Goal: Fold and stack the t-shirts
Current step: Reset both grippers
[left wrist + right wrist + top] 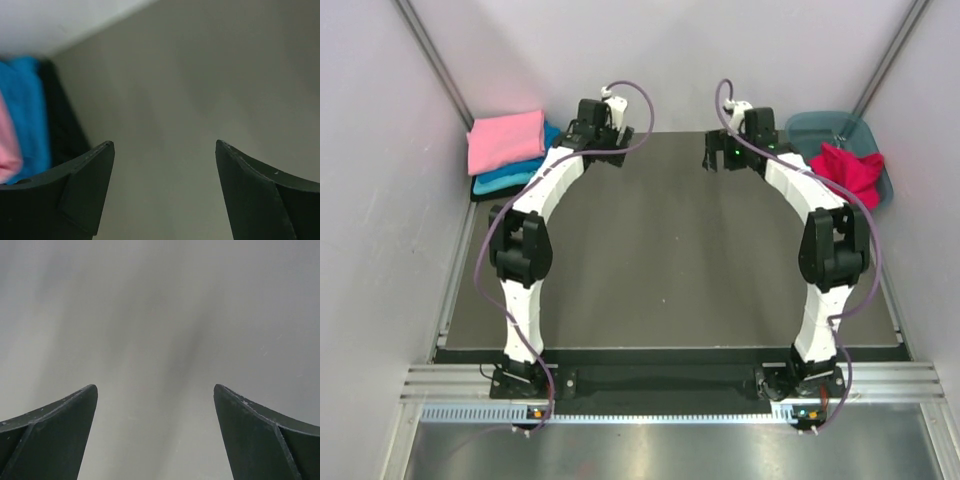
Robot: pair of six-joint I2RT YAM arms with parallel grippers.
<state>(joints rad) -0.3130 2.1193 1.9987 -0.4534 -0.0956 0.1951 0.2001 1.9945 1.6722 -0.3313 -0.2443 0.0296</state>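
A folded light pink t-shirt (506,140) lies on top of a stack at the back left, over a bright blue or turquoise t-shirt (510,176). A crimson red t-shirt (848,168) lies crumpled in the blue-grey tub (828,128) at the back right. My left gripper (611,148) is open and empty, just right of the stack; in the left wrist view (165,150) the pink shirt (7,150), the blue shirt (27,115) and a black layer (62,130) show at left. My right gripper (718,155) is open and empty above the mat, left of the tub; it also shows in the right wrist view (155,390).
A dark mat (660,250) covers the table between the arms. White walls close in the back and both sides. A metal rail (670,385) runs along the near edge by the arm bases.
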